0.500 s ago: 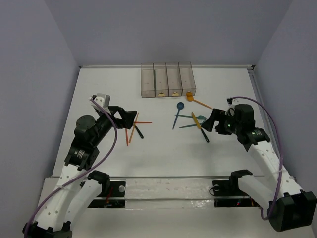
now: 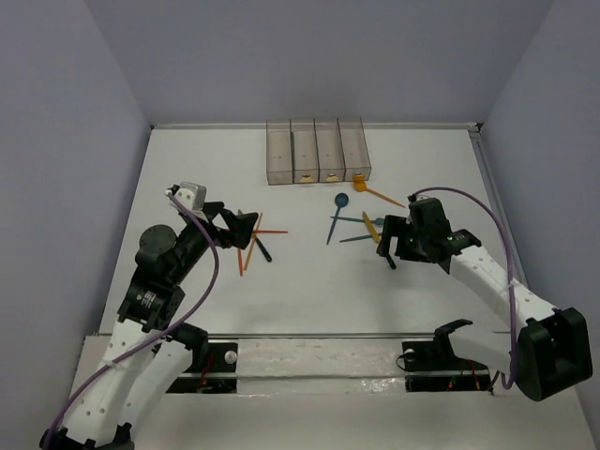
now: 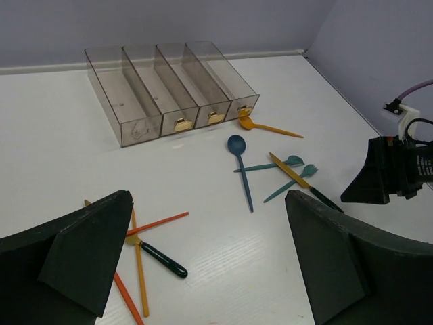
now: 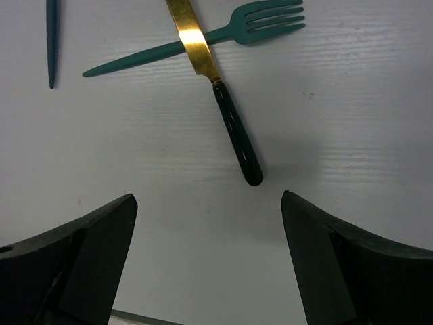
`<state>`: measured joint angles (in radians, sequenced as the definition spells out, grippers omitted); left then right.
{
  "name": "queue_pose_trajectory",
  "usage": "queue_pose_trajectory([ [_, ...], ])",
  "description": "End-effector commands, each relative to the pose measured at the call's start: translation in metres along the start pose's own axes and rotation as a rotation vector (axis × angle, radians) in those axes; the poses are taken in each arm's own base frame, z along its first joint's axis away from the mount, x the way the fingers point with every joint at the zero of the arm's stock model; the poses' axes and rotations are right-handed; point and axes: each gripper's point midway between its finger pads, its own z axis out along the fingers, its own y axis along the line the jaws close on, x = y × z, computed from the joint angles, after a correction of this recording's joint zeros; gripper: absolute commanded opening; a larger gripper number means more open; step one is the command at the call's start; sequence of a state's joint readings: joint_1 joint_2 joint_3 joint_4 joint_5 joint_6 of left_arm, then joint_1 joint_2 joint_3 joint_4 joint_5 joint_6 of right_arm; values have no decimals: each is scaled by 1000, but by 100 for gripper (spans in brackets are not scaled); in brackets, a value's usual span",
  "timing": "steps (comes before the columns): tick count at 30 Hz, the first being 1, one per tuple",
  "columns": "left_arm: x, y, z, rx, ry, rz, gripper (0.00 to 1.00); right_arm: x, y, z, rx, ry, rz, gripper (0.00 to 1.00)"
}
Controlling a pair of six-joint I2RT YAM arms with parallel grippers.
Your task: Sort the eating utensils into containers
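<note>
- Right pincer (image 4: 208, 230): released, jaws wide, hovering over a knife (image 4: 233, 135) with gold blade and dark green handle; blade crosses a teal fork (image 4: 264, 24).
- Left pincer (image 3: 206, 237): released, above orange sticks (image 3: 138, 277) on the white surface (image 3: 54, 156).
- Containers (image 3: 139, 125): far side, orange spoon (image 3: 270, 128) just beside.

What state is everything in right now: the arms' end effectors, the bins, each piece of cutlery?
Containers: upright, all four look empty.
Gold knife: flat on the table, blade across a teal fork.
Blue spoon: flat, loose.
Orange spoon: flat, bowl beside the containers.
Orange sticks: crossed in a heap with a second knife.
Left end effector: open, empty.
Right end effector: open, empty, above the gold knife.
</note>
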<state>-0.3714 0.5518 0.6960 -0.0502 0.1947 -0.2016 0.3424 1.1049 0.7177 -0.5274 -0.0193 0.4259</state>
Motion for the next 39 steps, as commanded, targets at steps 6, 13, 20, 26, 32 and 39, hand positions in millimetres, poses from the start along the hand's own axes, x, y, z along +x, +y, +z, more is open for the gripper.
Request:
queue_pose_trajectory([
  [6, -24, -9, -6, 32, -77, 24, 99, -6, -4, 19, 100, 18, -40, 90],
  [13, -25, -12, -9, 42, -82, 28, 99, -3, -16, 43, 181, 56, -56, 81],
  [20, -28, -13, -13, 39, -101, 30, 99, 10, -22, 66, 208, 141, -75, 63],
  [26, -30, -14, -15, 42, -106, 35, 99, 14, -5, 74, 163, 171, -123, 53],
  [32, -30, -13, -14, 37, -104, 35, 99, 22, 8, 76, 135, 193, -181, 42],
  [39, -27, -13, -12, 41, -95, 34, 99, 34, 24, 80, 123, 234, -238, 24],
])
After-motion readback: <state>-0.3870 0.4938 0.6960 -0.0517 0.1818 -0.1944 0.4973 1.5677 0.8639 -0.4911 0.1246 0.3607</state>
